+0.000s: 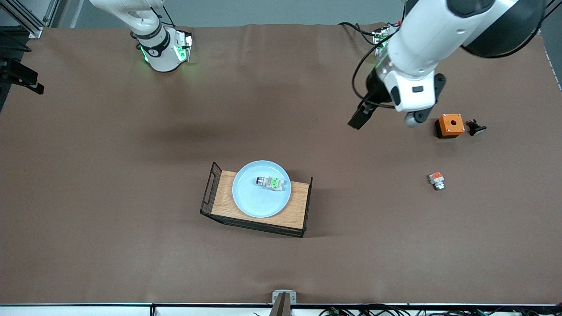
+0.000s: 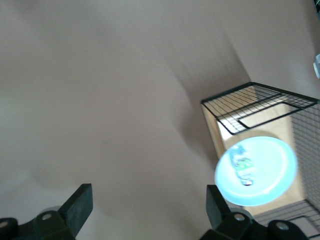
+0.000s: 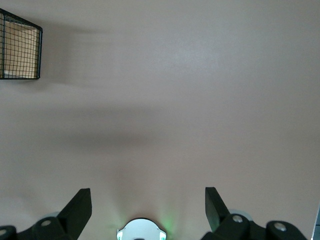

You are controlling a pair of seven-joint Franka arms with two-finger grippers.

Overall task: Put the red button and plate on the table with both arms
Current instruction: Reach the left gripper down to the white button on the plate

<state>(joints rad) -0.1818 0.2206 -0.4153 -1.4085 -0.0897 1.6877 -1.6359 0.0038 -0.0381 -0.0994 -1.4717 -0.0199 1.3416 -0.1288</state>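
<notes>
The pale blue plate lies on the small wood-topped wire rack in the middle of the brown table. A button, silvery with a green block, lies in the plate. My left gripper hangs open and empty over bare table, between the rack and the left arm's base. In the left wrist view the gripper faces bare table, with the plate and button off to one side. My right gripper is open and empty over bare table near its own base, at the left edge of the front view.
An orange square box and a small black and red part stand toward the left arm's end. A small piece with an orange-red block lies nearer the front camera than the box. A corner of the rack shows in the right wrist view.
</notes>
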